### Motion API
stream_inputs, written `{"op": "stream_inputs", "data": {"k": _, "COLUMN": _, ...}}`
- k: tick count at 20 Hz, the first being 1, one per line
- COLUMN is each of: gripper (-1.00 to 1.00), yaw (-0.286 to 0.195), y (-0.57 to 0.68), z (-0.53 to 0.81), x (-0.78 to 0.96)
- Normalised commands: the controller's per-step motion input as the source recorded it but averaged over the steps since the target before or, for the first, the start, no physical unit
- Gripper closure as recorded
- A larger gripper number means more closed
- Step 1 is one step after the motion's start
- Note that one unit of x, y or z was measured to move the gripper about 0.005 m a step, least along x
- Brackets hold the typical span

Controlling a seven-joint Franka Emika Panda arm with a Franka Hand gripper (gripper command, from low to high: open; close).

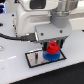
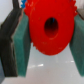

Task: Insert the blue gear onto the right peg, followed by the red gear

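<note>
My gripper (image 1: 52, 45) hangs over the grey black-bordered plate (image 1: 33, 59), shut on the red gear (image 1: 52, 49). Directly under the red gear, the wider blue gear (image 1: 51, 57) lies flat on the plate's end toward the exterior view's right. Whether the two gears touch I cannot tell. In the wrist view the red gear (image 2: 42, 44) fills the space between the teal finger pads (image 2: 22, 47), its dark centre hole facing the camera. The gears hide the right peg.
The white robot arm body (image 1: 35, 17) fills the upper part of the exterior view, with a black cable (image 1: 12, 36) running toward the exterior view's left. The plate rests on a white tabletop (image 1: 20, 72).
</note>
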Motion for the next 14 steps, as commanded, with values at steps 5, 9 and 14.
{"op": "stream_inputs", "data": {"k": 5, "gripper": 1.00, "yaw": 0.000, "y": 0.16, "z": 0.26, "x": 0.10}}
{"op": "stream_inputs", "data": {"k": 9, "gripper": 1.00, "yaw": 0.000, "y": -0.04, "z": 0.12, "x": 0.08}}
{"op": "stream_inputs", "data": {"k": 14, "gripper": 1.00, "yaw": 0.000, "y": -0.18, "z": -0.15, "x": 0.10}}
